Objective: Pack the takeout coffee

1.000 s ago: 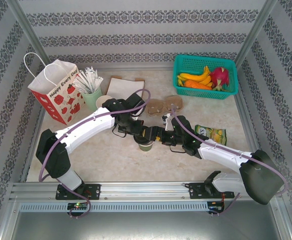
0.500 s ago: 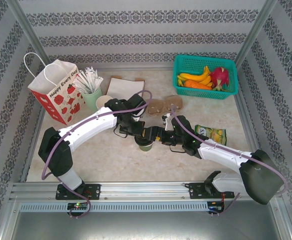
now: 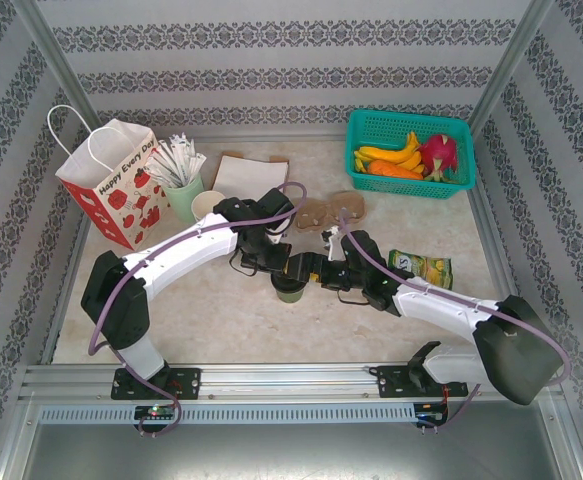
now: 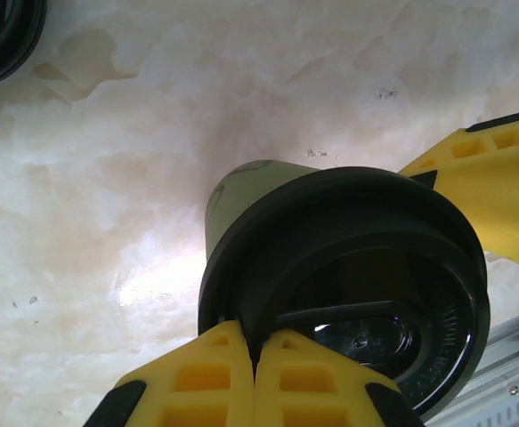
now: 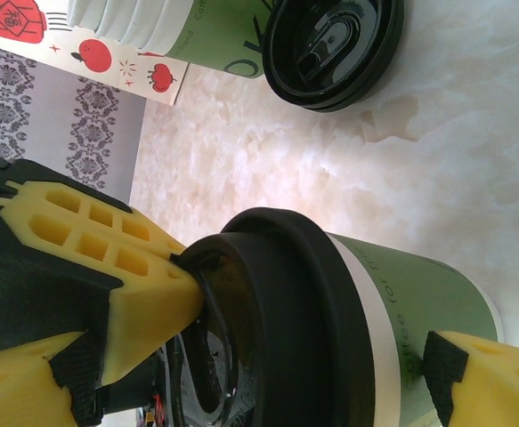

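A dark green paper coffee cup (image 3: 291,290) with a black lid (image 4: 357,267) stands upright mid-table. My left gripper (image 3: 283,274) reaches it from the far left. Its yellow fingers (image 4: 256,342) are shut on the lid's raised rim, as the right wrist view also shows (image 5: 143,294). My right gripper (image 3: 309,278) comes in from the right, open. Its fingertips stand wide either side of the cup (image 5: 401,302), and one finger (image 4: 490,187) lies beside the cup wall. A second cup (image 3: 208,204), open and cream inside, stands at the back left. A loose black lid (image 5: 330,49) lies on the table.
A red-and-white paper bag (image 3: 111,185) stands at the far left, next to a pale green cup of white sticks (image 3: 183,190). Brown cup carriers (image 3: 326,212) lie behind the grippers. A teal fruit basket (image 3: 411,150) sits back right, a snack packet (image 3: 423,268) to the right.
My left arm has swung slightly to the right, still pinching the lid. The cup has stayed in place. My right gripper has barely moved.
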Tool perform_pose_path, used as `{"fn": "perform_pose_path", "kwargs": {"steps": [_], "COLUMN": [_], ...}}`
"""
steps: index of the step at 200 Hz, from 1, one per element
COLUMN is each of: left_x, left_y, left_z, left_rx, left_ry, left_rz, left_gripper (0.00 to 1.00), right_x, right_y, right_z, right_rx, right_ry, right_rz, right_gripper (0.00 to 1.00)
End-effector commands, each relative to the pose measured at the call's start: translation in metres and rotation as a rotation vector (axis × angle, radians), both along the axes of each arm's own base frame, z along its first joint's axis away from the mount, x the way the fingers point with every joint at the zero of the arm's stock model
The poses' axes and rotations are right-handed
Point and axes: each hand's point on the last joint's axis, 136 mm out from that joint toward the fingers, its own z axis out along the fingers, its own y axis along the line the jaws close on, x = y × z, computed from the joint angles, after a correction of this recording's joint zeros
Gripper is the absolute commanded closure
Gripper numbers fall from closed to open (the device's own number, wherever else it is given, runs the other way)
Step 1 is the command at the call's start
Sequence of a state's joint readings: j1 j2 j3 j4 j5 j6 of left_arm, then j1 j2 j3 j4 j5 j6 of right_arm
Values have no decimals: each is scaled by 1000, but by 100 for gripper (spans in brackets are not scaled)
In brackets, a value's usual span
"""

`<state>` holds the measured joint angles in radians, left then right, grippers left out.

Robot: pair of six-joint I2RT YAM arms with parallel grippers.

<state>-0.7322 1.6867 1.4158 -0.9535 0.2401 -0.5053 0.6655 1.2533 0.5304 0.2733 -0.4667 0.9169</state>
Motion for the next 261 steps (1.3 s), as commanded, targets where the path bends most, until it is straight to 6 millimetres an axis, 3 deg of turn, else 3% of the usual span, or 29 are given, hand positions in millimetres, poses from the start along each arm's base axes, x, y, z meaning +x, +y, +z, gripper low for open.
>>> {"fn": "perform_pose_path", "kwargs": {"steps": [1, 40, 93, 124, 156, 186, 261], "left_x": [-8, -8, -7, -8, -8, -10, -15], "left_y": [-1, 1, 0, 0, -1, -1, 3], "left_z": [-22, -22, -21, -22, -23, -28, -39], "left_rx": [22, 33, 33, 33, 34, 40, 74], "left_ry": [46, 42, 41, 44, 48, 66, 102], "left_rz": [-5, -4, -2, -2, -5, -9, -4], "left_gripper": [100, 100, 100, 100, 100, 100, 100], "right_x": [4, 1, -5, -5, -6, -8, -21], "right_y": [-9, -35, -34, -29, -26, -29, -49], "right_z": [17, 5, 0, -2, -6, -21, -54], "right_rx": [12, 9, -18, -11, -19, -73, -229], "right_ry": [-38, 20, 41, 51, 65, 118, 189], "right_rz": [-20, -75, -30, -7, 5, -9, -41], "right_gripper": [7, 20, 56, 71, 77, 83, 85]}}
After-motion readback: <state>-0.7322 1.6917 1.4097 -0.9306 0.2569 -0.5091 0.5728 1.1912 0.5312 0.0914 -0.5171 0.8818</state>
